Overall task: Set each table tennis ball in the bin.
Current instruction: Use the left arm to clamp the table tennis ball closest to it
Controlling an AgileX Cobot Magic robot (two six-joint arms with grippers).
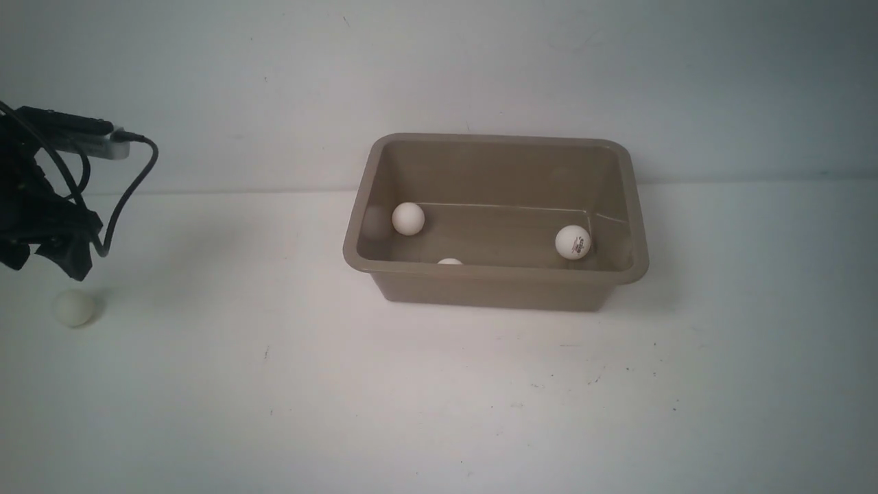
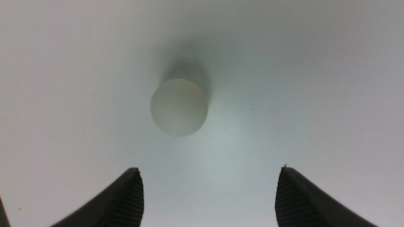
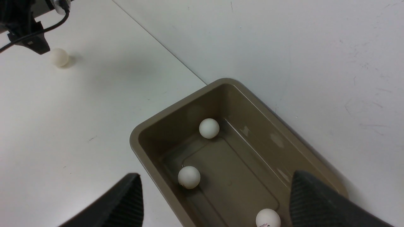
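In the front view I have the taupe bin (image 1: pixel 494 283) a little right of centre in the frame, standing on the white table (image 1: pixel 439 412) close to the back wall (image 1: pixel 439 68). Three table tennis balls lie on its floor. A plain ball (image 1: pixel 408 219) is at the left end and a logo ball (image 1: pixel 573 242) sits toward the right end. A third ball (image 1: pixel 450 261) is mostly hidden behind the near rim. The fourth ball (image 1: pixel 73 308) sits on the table at the far left edge of the frame, well apart from the bin. My left gripper (image 1: pixel 44 264) hangs just above it, fingers spread wide with nothing between them. The right gripper (image 3: pixel 216 175) shows only in its own wrist view, above the bin, fingers wide apart and empty.
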